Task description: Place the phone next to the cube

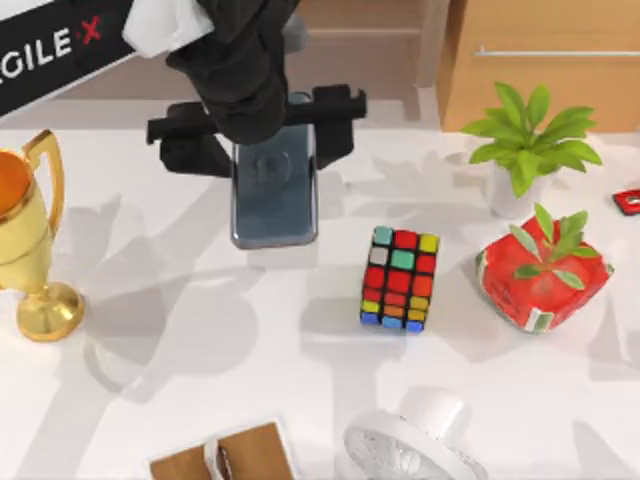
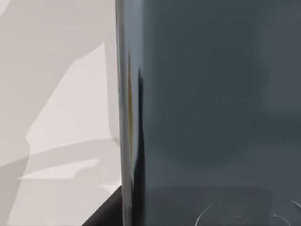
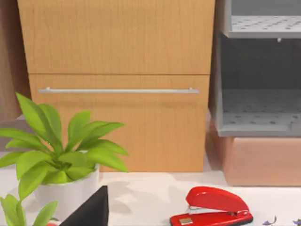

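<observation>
The white tabletop (image 1: 250, 380) ran across nearly the whole top view, crossed by soft grey shadows under bright light. Along the upper right of the frame stood a light wooden cabinet (image 1: 545, 60) with a slim metal handle (image 1: 555, 52). In the right wrist view its drawer front sat centre frame, and a grey perforated shelf unit (image 3: 258, 108) rose at the right edge, resting on a brown box (image 3: 256, 162).
</observation>
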